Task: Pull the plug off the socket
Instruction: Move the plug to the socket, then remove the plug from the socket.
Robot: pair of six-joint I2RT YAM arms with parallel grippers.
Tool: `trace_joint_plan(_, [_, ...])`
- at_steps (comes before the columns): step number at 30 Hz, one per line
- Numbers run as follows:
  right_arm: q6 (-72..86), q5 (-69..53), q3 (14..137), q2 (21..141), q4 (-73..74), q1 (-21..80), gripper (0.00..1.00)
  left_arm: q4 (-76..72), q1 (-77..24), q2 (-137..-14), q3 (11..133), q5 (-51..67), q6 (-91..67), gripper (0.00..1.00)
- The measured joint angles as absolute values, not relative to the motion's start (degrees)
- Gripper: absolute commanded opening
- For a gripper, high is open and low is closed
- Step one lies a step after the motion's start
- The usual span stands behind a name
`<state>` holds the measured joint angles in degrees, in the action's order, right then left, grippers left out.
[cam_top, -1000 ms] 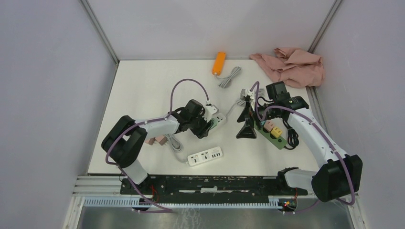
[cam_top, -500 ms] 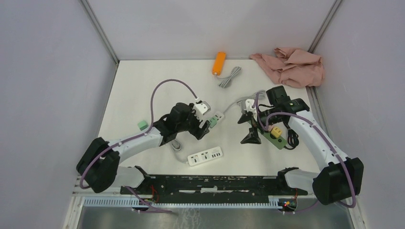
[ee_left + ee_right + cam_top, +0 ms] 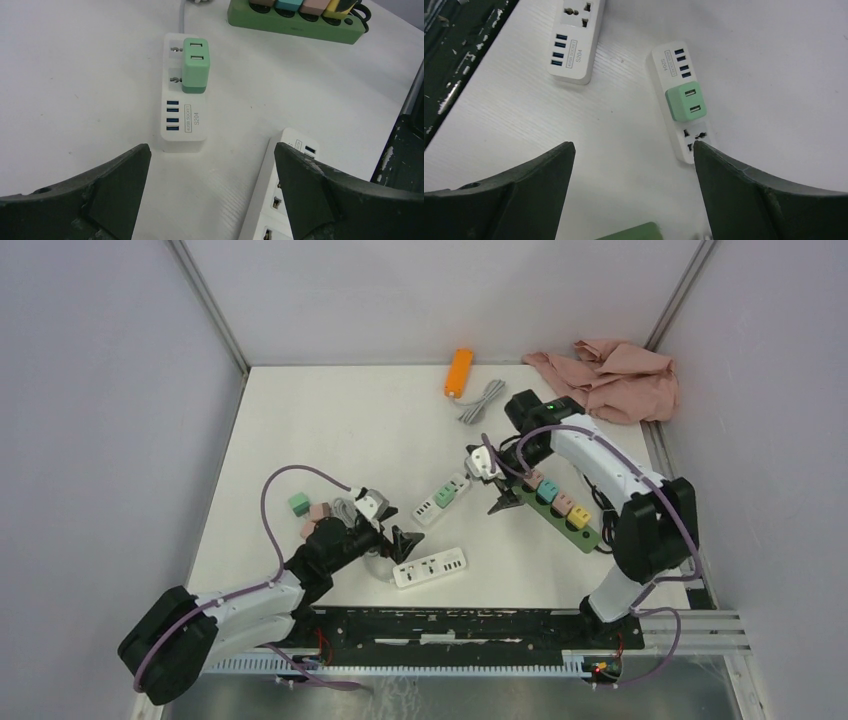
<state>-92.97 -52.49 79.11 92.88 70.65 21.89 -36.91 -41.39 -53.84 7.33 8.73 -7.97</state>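
Green plug (image 3: 195,66) in socket strip (image 3: 183,131), left fingers (image 3: 115,190), right fingers (image 3: 744,195) wide, empty, pink cloth (image 3: 610,375) overhead only

White arms (image 3: 255,600), black joints (image 3: 652,528), seemingly purple cables (image 3: 266,502)

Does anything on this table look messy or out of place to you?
A pink cloth lies crumpled in the far right corner, apart from the electrical gear. Toward the left, a green cube and a pink cube lie loose on the surface, plugged into nothing.
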Motion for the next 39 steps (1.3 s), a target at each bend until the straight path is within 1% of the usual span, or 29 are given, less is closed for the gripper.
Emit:
trace_joint_plan(2, [-93.3,-49.5,82.0,96.5,69.6,24.8,0.92,-39.5,-41.4,-54.2,6.0,8.9,-7.9,0.99])
trace_joint_plan(8, [-93.3,-43.9,89.2,105.0,67.8,31.2,0.80,-47.0,-41.4,-57.3,4.5,9.0,-7.1,0.97])
trace_joint_plan(12, [-93.3,-40.9,92.8,111.0,66.9,33.8,0.76,-50.0,-41.4,-60.9,4.5,9.0,-6.3,0.96])
trace_joint_plan(16, [-92.9,-38.4,93.2,114.0,65.9,35.0,0.70,-52.1,-41.4,-64.0,4.5,8.2,-6.2,0.97])
trace_joint_plan(21, [-92.3,-36.9,95.5,115.7,64.9,35.7,0.65,-54.2,-41.4,-68.1,5.2,7.0,-6.1,0.96])
trace_joint_plan(26, [-91.7,-35.7,95.9,117.6,64.3,36.4,0.57,-57.7,-41.4,-73.1,6.3,6.2,-5.5,0.90])
trace_joint_plan(30, [-91.3,-34.7,95.9,118.3,63.7,37.0,0.47,-60.4,-41.4,-78.3,7.5,6.4,-4.6,0.88])
trace_joint_plan(33, [-90.7,-34.4,95.9,118.3,62.8,37.1,0.34,-61.9,-41.4,-82.1,8.6,6.9,-3.8,0.88])
trace_joint_plan(36, [-90.2,-34.5,95.9,118.3,62.5,37.1,0.23,-63.0,-41.4,-84.9,9.8,7.7,-2.0,0.89])
trace_joint_plan(39, [-89.5,-34.8,95.4,118.0,61.9,37.1,0.15,-64.1,-41.4,-87.0,11.0,8.2,-0.3,0.91])
